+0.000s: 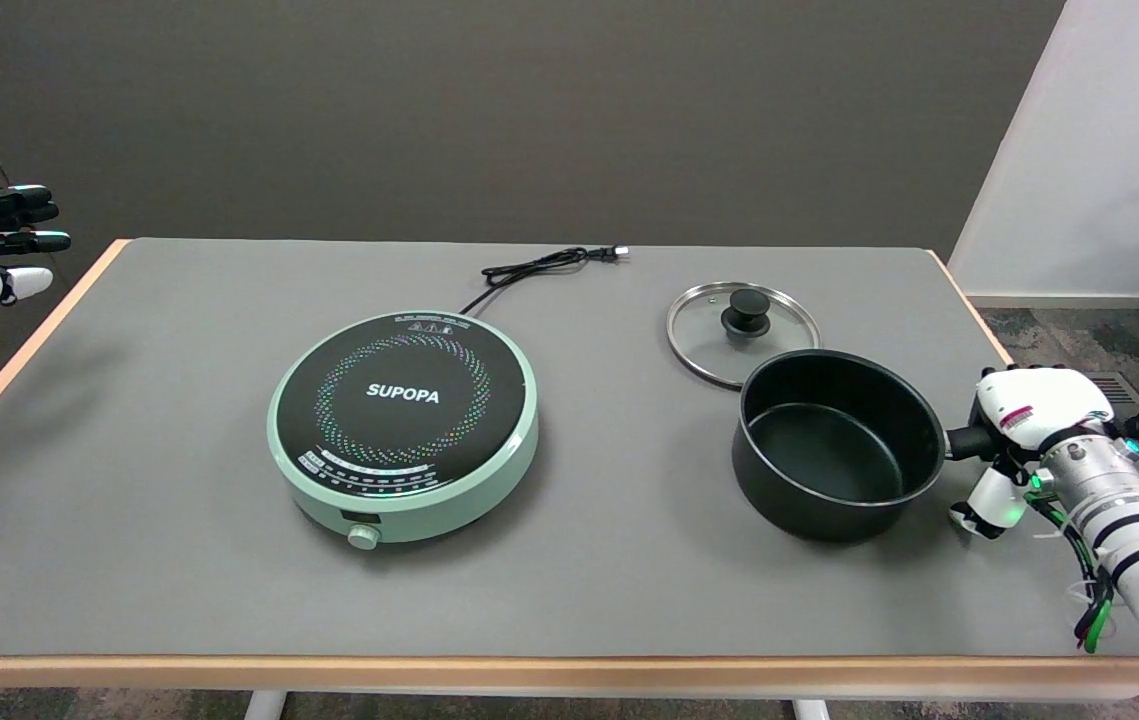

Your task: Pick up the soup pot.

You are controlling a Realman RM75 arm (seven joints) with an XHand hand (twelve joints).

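The black soup pot stands upright and uncovered on the grey table, right of centre. Its short black handle points right and runs in under my right hand. The hand hovers over the handle with its white back upward. Its thumb hangs below the handle on the near side, apart from it. The rest of the handle and the fingers' undersides are hidden by the hand. The pot's base rests on the table.
The glass lid with a black knob lies flat just behind the pot, touching its rim line. A green induction cooker sits left of the table's centre, its cord trailing to the back. The table's right edge is close to my hand.
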